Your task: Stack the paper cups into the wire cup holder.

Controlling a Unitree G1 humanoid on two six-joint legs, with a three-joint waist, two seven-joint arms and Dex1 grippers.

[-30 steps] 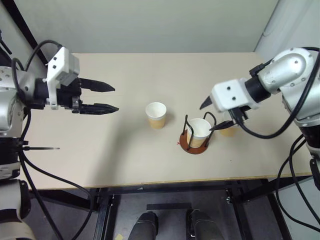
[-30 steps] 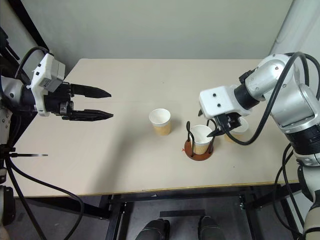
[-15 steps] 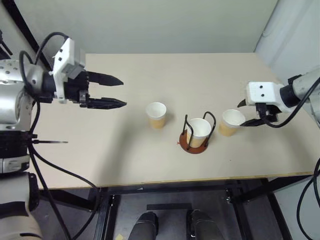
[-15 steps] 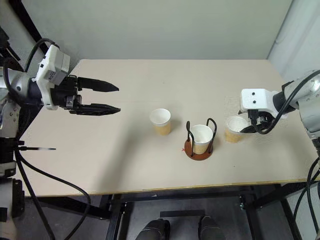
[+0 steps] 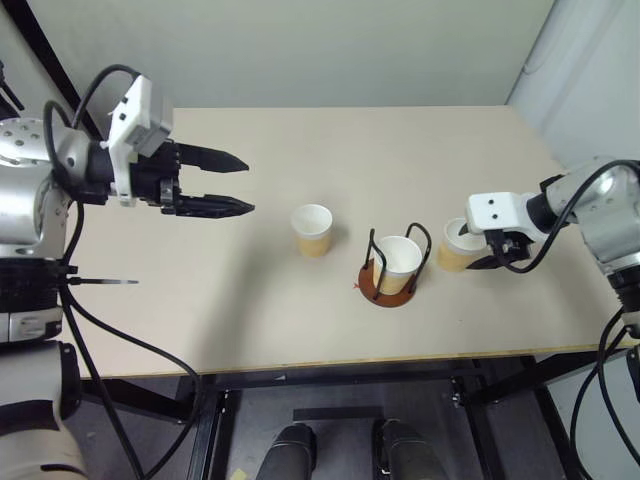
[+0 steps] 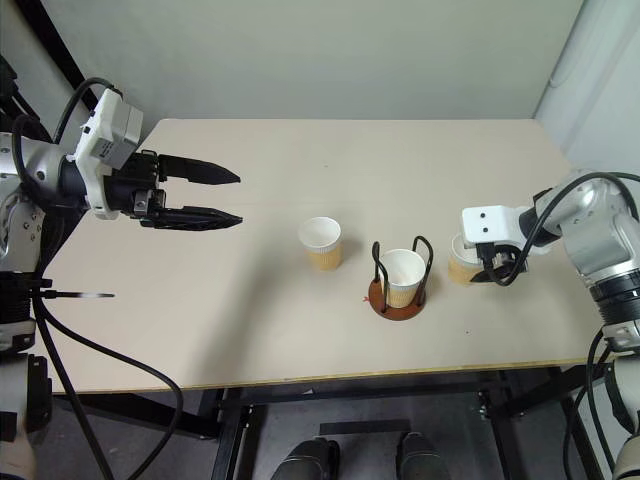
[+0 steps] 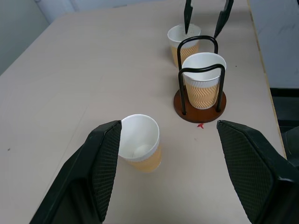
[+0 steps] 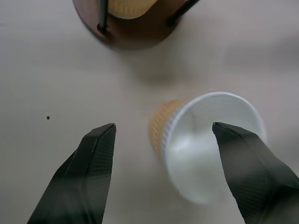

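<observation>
Three paper cups upright on a beige tabletop (image 5: 250, 320), in a loose row slightly right of centre. Middle cup (image 5: 398, 262) seated in the wire cup holder (image 5: 388, 285), between its two black wire loops on the reddish-brown disc base. Loose cup (image 5: 312, 230) standing alone to the left of the holder, near but apart from it, with bare tabletop all round. Third cup (image 5: 460, 246) just beside the holder on its right, not touching the loops as far as can be told.

Wide open room on the left half of the tabletop and along the far edge toward the wall; a fair strip of bare surface between the row and the near edge; less room on the right, between the third cup and the right edge.

Right end effector (image 5: 482, 247) down at the third cup, black fingers spread wide; in the right wrist view the fingertips (image 8: 96, 154) stand either side of the cup's wall, one over the mouth and the other outside the cup. No contact with the cup wall to be made out.

Left end effector (image 5: 235, 184) raised over the left part of the tabletop, fingers apart and empty, pointing toward the row; well apart from the loose cup, which shows between its fingers (image 7: 105, 158) in the left wrist view.
</observation>
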